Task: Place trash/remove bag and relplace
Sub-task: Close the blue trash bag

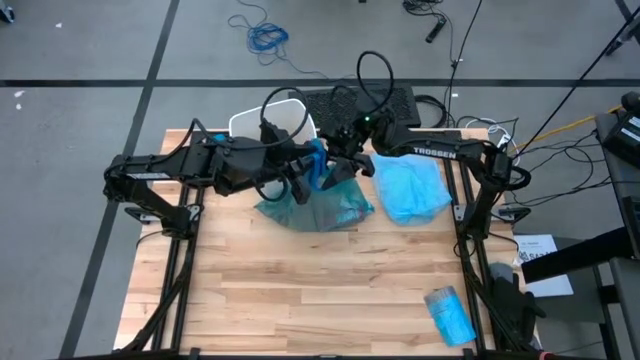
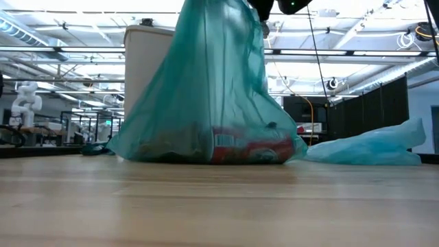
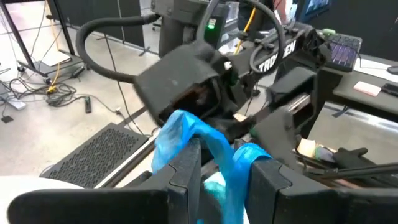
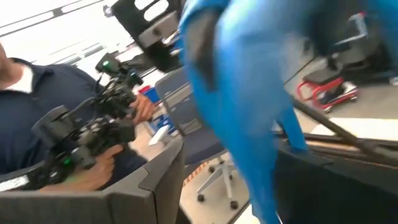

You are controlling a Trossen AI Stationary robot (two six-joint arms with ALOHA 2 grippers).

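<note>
A teal-blue bag (image 1: 318, 208) stands on the table by its bulging bottom, which holds the trash, among it a red-and-white bottle (image 2: 236, 145). Its top is gathered into a bright blue neck (image 1: 318, 160). My left gripper (image 1: 303, 176) is shut on that neck. My right gripper (image 1: 345, 160) comes from the right and stands open, with a strip of the blue plastic (image 4: 249, 99) running between its fingers. Behind the bag stands the white bin (image 1: 270, 118). My left gripper pinches the bag's gathered neck (image 3: 205, 140) between its two fingers, several bunched layers, coming nearly level from the table's left. The bag hangs upright below the hold with its bottom (image 2: 206, 154) on the table. My right gripper has the blue strip beside one finger (image 4: 323, 186); whether it touches the strip, I cannot tell.
A second pale blue bag (image 1: 412, 190) lies flat at the right of the table. A pack of blue bags (image 1: 450, 312) sits near the front right corner. A person holding a controller (image 4: 81, 137) shows beyond the table. The near half of the wooden table (image 1: 300, 300) is otherwise bare.
</note>
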